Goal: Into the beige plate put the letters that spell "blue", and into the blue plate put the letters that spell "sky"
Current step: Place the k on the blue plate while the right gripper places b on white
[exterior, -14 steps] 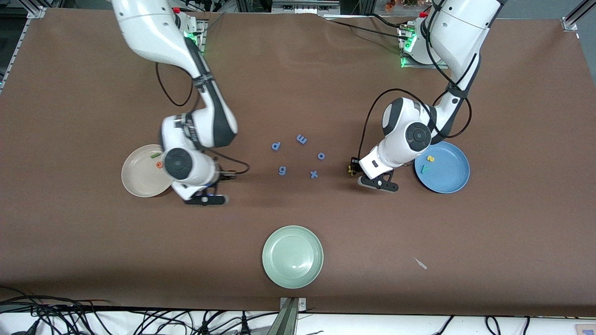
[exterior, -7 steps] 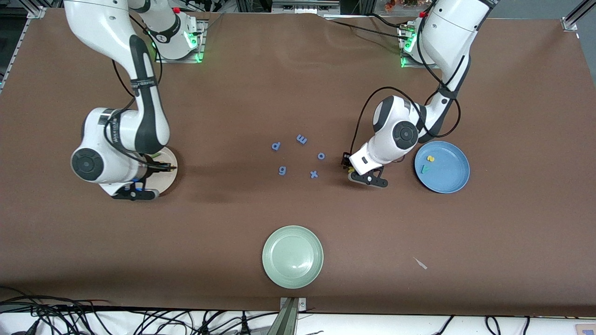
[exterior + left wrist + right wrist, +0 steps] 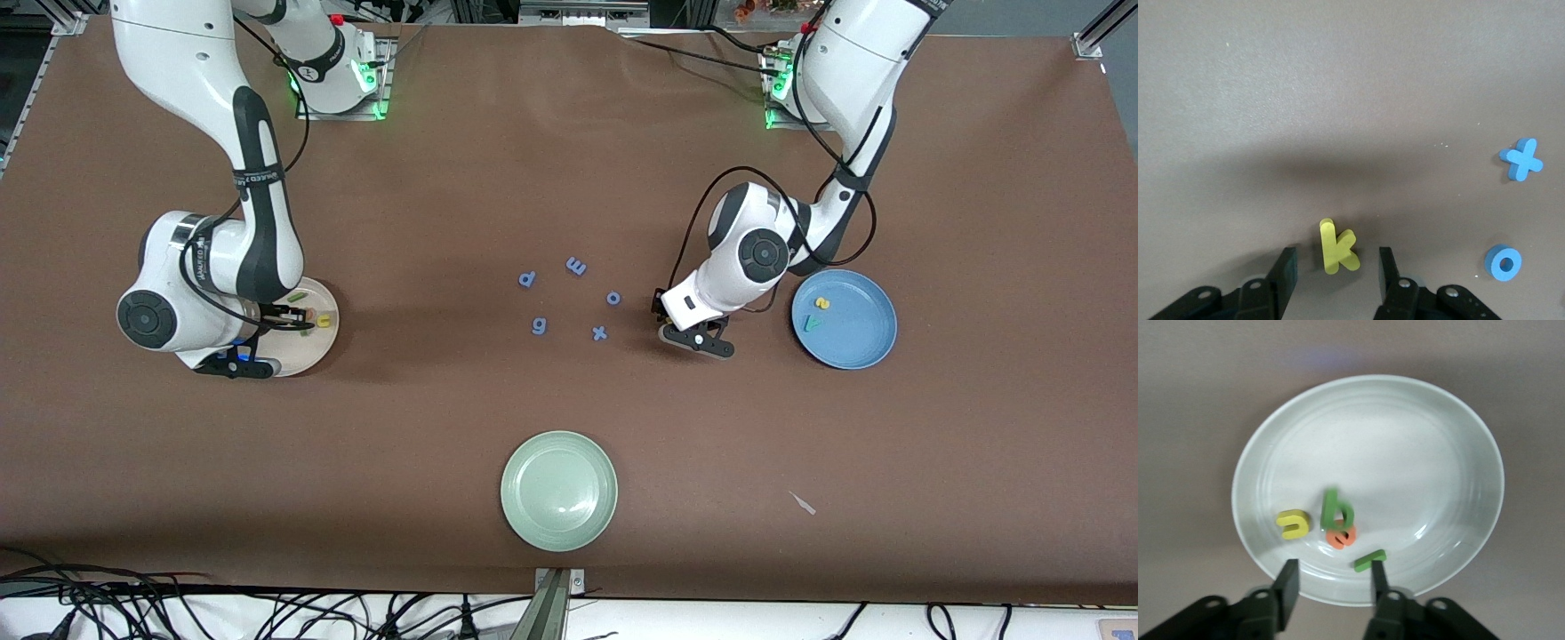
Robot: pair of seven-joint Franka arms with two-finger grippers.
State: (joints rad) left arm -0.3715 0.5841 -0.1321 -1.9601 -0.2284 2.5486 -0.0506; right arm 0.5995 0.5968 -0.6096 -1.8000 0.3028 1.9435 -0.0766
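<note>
Front view: the beige plate (image 3: pixel 313 348) sits toward the right arm's end of the table, half hidden under the right gripper (image 3: pixel 233 364), with a yellow u (image 3: pixel 324 320) visible in it. The blue plate (image 3: pixel 845 320) lies toward the left arm's end and holds a yellow s (image 3: pixel 822 303) and a teal y (image 3: pixel 809 323). Between the plates lie blue letters p (image 3: pixel 527 279), m (image 3: pixel 576 265), o (image 3: pixel 613 298), g (image 3: pixel 539 326) and x (image 3: pixel 599 333). The left gripper (image 3: pixel 698 342) hangs low between the x and the blue plate. A pale green plate (image 3: pixel 558 490) rests near the table's front edge, a small pale scrap (image 3: pixel 803 503) beside it.

Left wrist view: its fingers (image 3: pixel 1286 273) stand apart, released, flanking a yellow k (image 3: pixel 1337 247) that lies on the table untouched.

Right wrist view: the jaws are parted and hold nothing, over the plate rim; in the plate lie the u, a light green b (image 3: pixel 1337 510) leaning on an orange e (image 3: pixel 1341 537), and a dark green l (image 3: pixel 1370 560).

No writing is readable on the letters or plates.
</note>
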